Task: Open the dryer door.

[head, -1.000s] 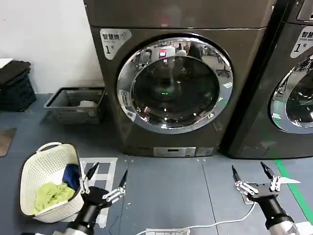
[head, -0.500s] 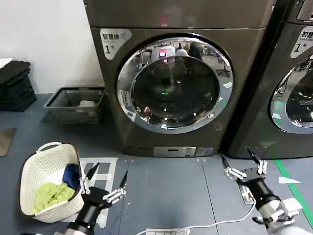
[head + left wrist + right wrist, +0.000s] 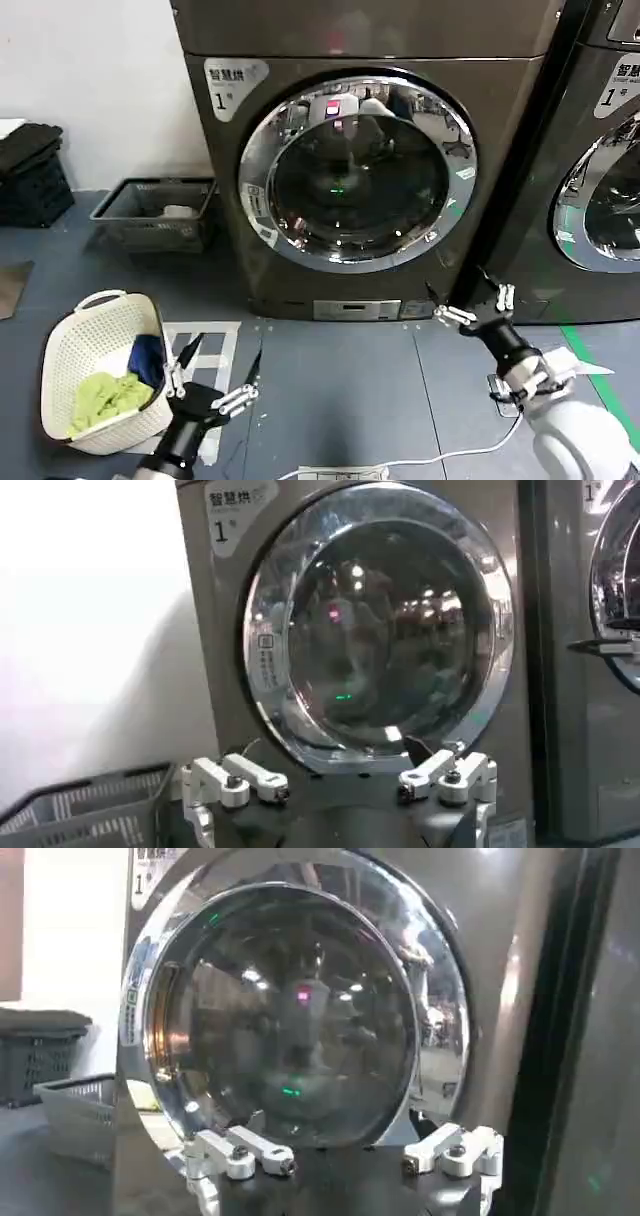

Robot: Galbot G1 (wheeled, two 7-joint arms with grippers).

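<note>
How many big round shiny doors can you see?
2. The chrome-ringed dark-glass dryer door is on the bronze-grey machine in the middle; another chrome-ringed round door, partly cut off, is on the blacker machine to its right.

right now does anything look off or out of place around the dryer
Nothing stands out. The dryer door sits shut and flush, its glass unbroken. The right gripper is open near its lower right; the left gripper hangs open, low by the laundry basket.

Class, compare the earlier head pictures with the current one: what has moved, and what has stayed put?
The right gripper has moved forward and leftward toward the dryer's lower right front, fingers open, holding nothing. The left gripper stayed low by the white basket, open. The dryer door remains closed.
</note>
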